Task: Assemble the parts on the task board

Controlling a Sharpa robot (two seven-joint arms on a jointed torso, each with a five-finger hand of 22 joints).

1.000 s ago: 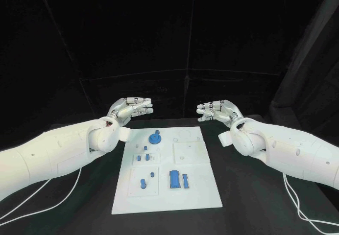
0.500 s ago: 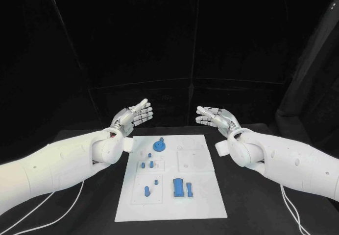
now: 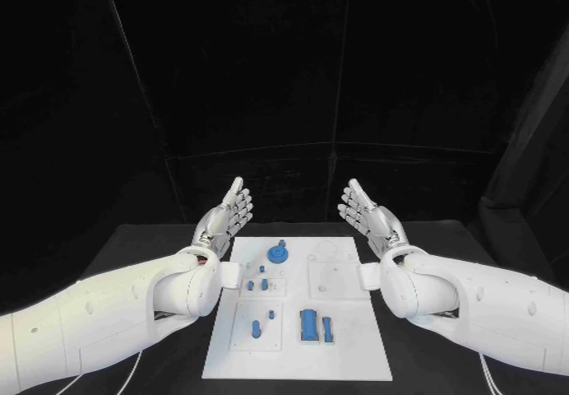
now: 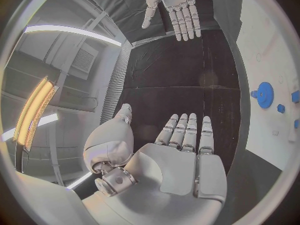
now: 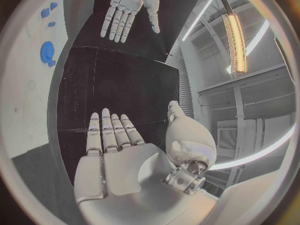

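Opening out from the curled pose of a second ago, both hands now show flat palms with fingers straight and side by side, holding nothing. Left hand hangs above the far left corner of the task board; right hand mirrors it above the far right corner, palms facing each other. Half a second ago the fingers were only partly unfolded. The whole head view has shifted too, so the board sits lower and more centred: camera move, not the board.

Left wrist view: own left hand flat, fingers side by side, thumb out to the side; the right hand across from it, also flat. Right wrist view: own right hand the same, left hand opposite.

Task board is a white rectangular plate, lying flat mid-table on the black table, between the two forearms. Blue parts on it, none touched: a round gear-like part near the far edge, small pegs left of centre, two pegs in the near-left panel, a larger block with a slim bar just beside it near centre. The far-right panel carries only faint outlines; cannot tell detail. The gear also shows in the left wrist view.
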